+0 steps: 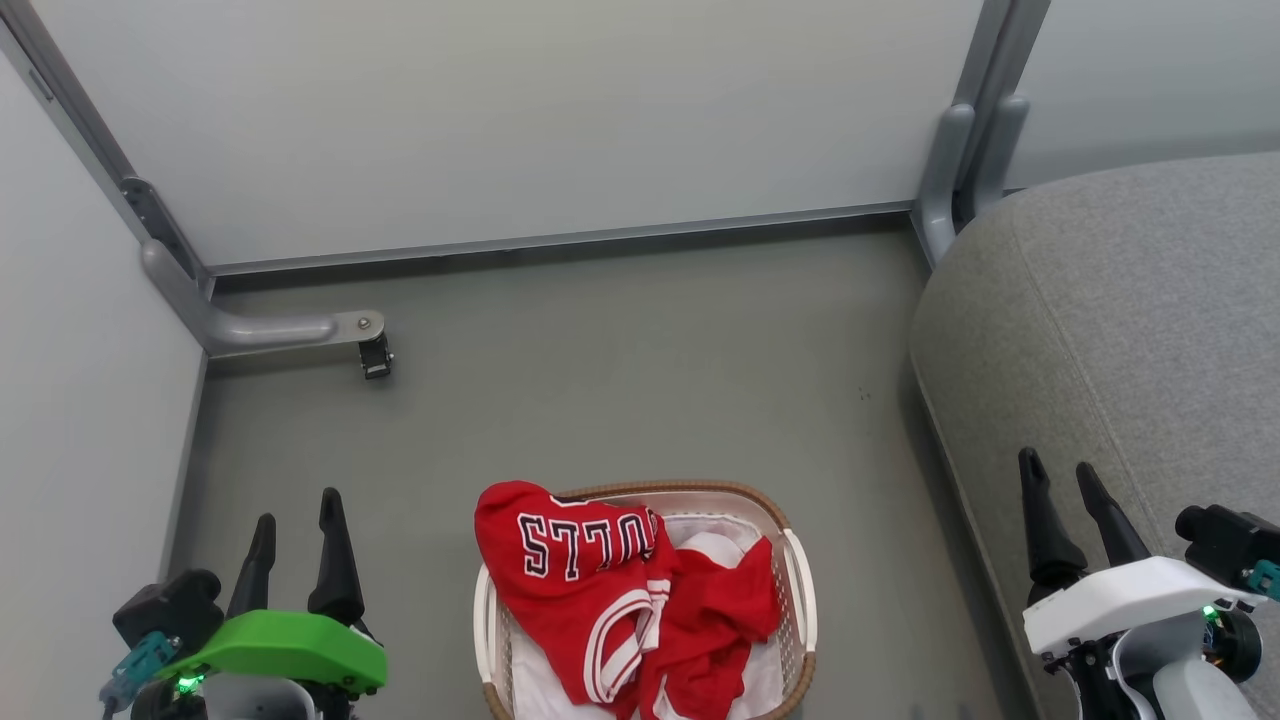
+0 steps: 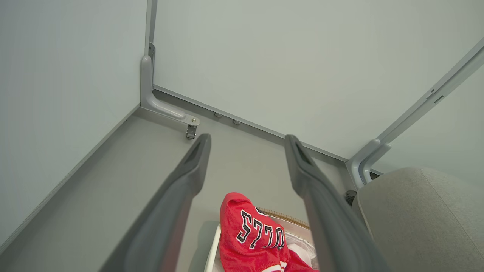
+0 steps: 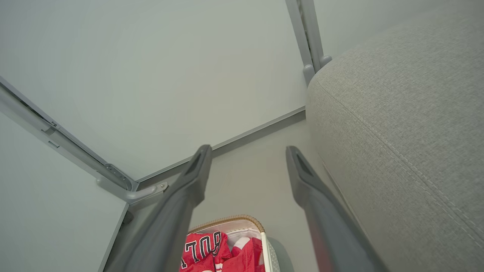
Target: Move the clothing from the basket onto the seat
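The white perforated basket (image 1: 800, 590) with its brown rim stands on the floor at the bottom centre of the head view. A red jersey (image 1: 570, 570) with "BULLS" lettering drapes over its left rim, and a plainer red piece (image 1: 730, 610) lies beside it inside. The jersey (image 2: 249, 234) and the basket rim (image 3: 227, 221) also appear in the wrist views. The grey seat (image 1: 1130, 330) fills the right side. My left gripper (image 1: 297, 513) is open, left of the basket. My right gripper (image 1: 1058, 475) is open over the seat's front edge. Both hold nothing.
Pale partition walls enclose the floor on the far and left sides. A grey bracket with a caster (image 1: 375, 355) sticks out at the left corner, and a grey post foot (image 1: 945, 190) stands at the seat's far corner. A white liner (image 1: 540, 685) lies under the garments.
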Controlling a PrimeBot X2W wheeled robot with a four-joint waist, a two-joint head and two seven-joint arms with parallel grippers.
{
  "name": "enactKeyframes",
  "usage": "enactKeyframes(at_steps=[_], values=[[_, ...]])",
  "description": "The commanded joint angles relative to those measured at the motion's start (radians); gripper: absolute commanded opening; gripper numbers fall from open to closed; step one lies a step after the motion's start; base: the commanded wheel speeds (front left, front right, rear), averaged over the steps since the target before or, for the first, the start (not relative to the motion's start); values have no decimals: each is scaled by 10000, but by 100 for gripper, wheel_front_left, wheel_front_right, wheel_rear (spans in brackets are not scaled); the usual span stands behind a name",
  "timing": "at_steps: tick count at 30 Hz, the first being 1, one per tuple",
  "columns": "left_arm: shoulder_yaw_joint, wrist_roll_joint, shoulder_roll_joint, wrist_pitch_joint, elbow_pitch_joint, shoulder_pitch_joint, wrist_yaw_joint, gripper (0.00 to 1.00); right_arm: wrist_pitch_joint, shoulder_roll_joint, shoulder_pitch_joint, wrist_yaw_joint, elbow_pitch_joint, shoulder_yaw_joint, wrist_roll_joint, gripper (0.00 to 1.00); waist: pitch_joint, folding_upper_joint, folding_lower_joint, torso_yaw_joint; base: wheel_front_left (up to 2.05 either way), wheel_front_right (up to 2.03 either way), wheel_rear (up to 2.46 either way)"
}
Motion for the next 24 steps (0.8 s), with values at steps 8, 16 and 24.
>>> enactKeyframes(at_steps=[8, 16, 24], values=[[-144, 1182, 80, -263, 7, -30, 253, 100, -274, -152, -124, 3, 9, 94, -1041, 100, 23, 0, 0, 0, 0, 0, 0], [-216, 2051, 87, -449, 25, 42, 296, 100, -462, -187, -109, 3, 76, 142, -1815, 100, 41, 0, 0, 41, 0, 0, 0], [-282, 2754, 93, -619, 35, 72, 303, 100, -639, -221, -183, 2, 145, 331, -2533, 100, 84, 0, 0, 67, 0, 0, 0]])
